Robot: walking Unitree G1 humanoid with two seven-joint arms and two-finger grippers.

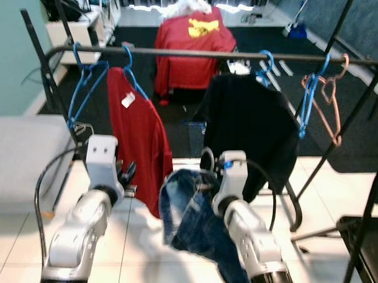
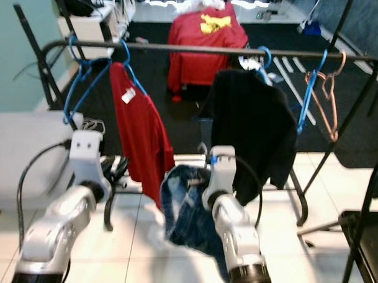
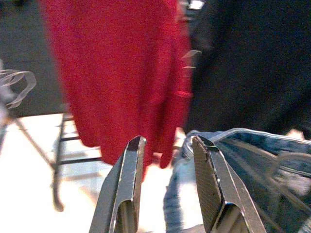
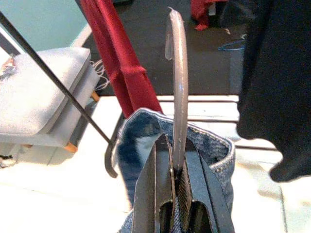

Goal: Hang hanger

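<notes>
- Below the black clothes rail (image 1: 198, 53), your right tool (image 4: 176, 171) is pinching the neck of a grey hanger (image 4: 178, 82), its hook pointing up toward the rail.
- Blue jeans (image 1: 189, 216) are hanging from that hanger, draping down beside your right arm.
- Your left tool (image 3: 165, 160) is hovering with its two fingers parted and nothing between them, just beside the jeans' waistband.
- On the rail you are seeing a red shirt (image 1: 139, 140) on a blue hanger (image 1: 130, 68), a black garment (image 1: 254, 128), and empty blue and pink hangers (image 1: 324, 96) toward the right end.
- A grey cushioned seat (image 4: 41, 97) is sitting to your left.
</notes>
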